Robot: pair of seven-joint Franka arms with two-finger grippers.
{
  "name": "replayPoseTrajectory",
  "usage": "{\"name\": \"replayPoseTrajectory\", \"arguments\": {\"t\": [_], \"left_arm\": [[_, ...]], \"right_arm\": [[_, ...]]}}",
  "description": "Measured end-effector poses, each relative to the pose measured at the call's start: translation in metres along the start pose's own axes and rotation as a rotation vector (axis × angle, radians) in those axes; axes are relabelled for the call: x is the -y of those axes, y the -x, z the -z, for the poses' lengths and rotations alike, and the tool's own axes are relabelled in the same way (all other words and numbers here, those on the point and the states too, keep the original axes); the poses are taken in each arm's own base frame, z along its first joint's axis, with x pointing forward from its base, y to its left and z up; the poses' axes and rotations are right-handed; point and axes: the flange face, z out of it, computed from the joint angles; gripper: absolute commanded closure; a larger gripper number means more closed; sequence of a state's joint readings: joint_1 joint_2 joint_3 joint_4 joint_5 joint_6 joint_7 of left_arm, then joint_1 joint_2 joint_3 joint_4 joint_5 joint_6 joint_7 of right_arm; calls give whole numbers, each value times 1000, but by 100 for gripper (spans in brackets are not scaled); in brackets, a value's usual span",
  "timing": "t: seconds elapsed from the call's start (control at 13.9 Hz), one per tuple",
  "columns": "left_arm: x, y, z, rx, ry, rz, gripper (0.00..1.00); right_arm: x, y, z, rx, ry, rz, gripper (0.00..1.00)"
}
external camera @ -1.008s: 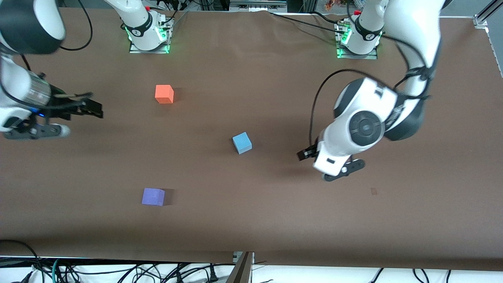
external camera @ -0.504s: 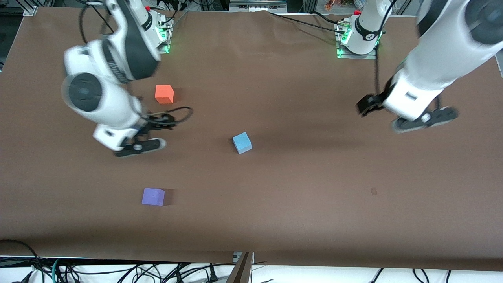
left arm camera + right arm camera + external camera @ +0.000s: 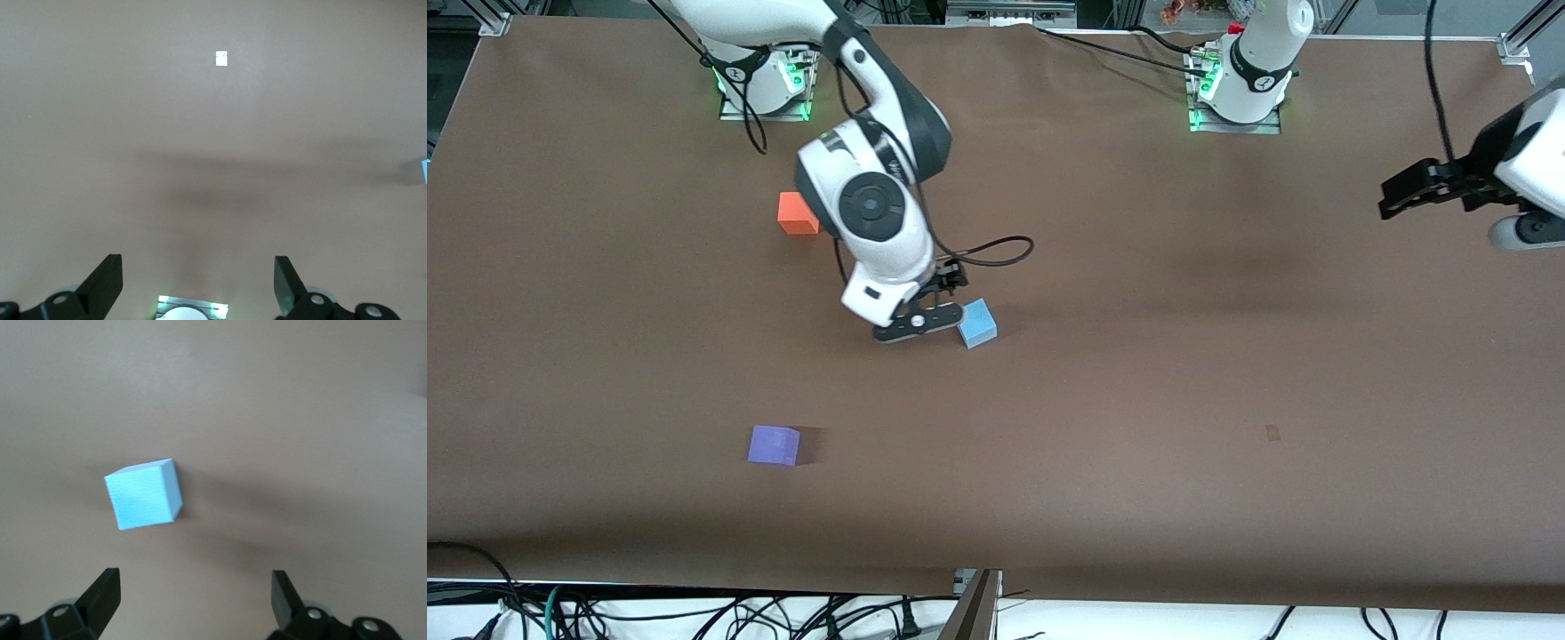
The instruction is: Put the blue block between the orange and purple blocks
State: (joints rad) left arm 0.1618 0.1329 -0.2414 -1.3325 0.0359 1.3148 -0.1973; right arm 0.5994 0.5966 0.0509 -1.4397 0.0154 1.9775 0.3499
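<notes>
Right claw (image 3: 192,597) hangs spread wide just beside the blue block (image 3: 977,322) mid-bench, touching nothing, while only the front view shows the orange block (image 3: 793,214) and purple block (image 3: 773,444); the waiting left claw (image 3: 198,287) is also wide.

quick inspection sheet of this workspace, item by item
surface: brown table, one small mark toward the left arm's end
job's things: blue block mid-table, not yet between the others; orange block farther from the front camera, partly hidden by the right arm; purple block nearer
clutter: nothing seen
grippers: right gripper open, over the table just beside the blue block; left gripper open, empty, waiting at the left arm's end
cables: black cable loops off the right arm
surroundings: loose wires past the table's near edge
</notes>
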Motion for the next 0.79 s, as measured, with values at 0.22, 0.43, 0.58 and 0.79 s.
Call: {"name": "replayPoseTrajectory", "arguments": {"t": [0.22, 0.43, 0.58, 0.79], "left_arm": [[16, 4, -21, -10, -14, -3, 0], [27, 9, -37, -17, -5, -5, 0], [26, 12, -36, -20, -1, -8, 0], [24, 12, -34, -35, 1, -13, 0]], "right_arm": [[15, -3, -35, -5, -3, 17, 0], [37, 0, -70, -9, -5, 49, 0], [53, 2, -97, -19, -9, 69, 0], [65, 5, -121, -23, -10, 89, 0]]}}
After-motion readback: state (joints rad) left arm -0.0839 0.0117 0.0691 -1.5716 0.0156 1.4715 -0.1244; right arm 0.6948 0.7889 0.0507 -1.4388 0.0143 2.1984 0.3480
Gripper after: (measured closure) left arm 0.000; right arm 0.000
